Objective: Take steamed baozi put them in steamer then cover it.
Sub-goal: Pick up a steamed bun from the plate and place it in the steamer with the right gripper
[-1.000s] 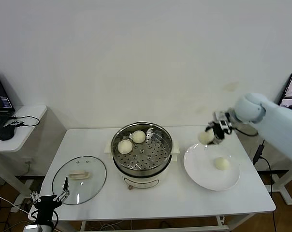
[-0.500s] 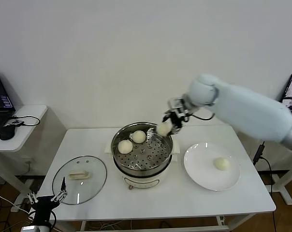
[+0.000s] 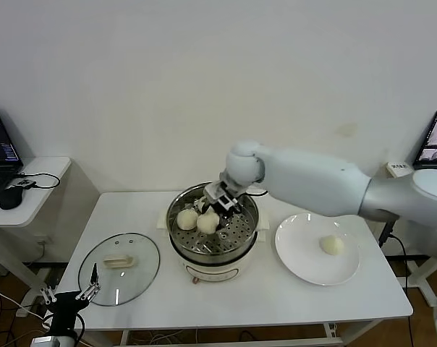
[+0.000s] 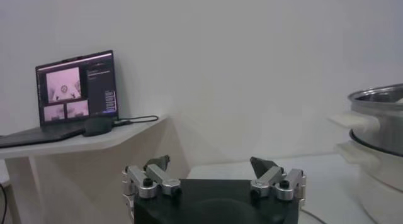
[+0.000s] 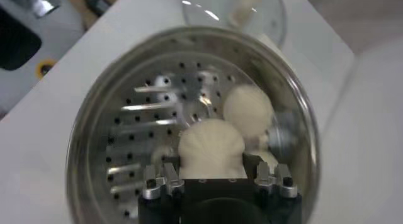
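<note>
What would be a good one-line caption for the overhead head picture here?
Right hand holds a baozi inside the steamer, one bun left on the white plate, glass cover lying aside.

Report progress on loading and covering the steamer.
Done: two baozi lie in the steamer, one partly hidden behind the arm. In hand: the right gripper holds another baozi over the basket. Left: one baozi on the plate, and the cover on the table by the open, idle left gripper.
</note>
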Controlling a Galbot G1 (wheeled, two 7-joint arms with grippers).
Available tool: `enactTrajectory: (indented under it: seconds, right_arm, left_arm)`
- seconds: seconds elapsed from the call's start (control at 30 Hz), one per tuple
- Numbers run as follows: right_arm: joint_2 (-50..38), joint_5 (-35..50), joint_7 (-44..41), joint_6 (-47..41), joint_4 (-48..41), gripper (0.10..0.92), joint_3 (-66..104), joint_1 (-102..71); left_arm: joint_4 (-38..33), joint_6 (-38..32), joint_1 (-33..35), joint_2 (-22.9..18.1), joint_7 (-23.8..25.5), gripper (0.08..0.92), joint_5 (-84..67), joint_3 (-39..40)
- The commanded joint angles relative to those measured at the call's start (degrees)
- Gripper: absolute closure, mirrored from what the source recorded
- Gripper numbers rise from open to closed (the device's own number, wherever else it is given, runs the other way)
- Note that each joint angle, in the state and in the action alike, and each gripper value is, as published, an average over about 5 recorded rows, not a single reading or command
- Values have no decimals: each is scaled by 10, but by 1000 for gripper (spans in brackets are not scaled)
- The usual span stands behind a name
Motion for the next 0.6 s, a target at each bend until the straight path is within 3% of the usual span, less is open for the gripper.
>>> enactTrajectory:
  seconds: [0.03, 0.47, 0.6]
  right_arm:
    - [37, -46, 7, 84, -11, 402, -29, -4]
    - [28, -51, -11, 106, 1, 390, -36, -2]
    - [23, -49, -3, 108, 5, 337, -33, 1]
  left_arm:
    - [2, -1, 0, 0, 0, 177, 0, 1]
    - [6, -6, 1, -5, -1, 177, 0, 2]
    - [6, -7, 1, -5, -1, 177, 0, 3]
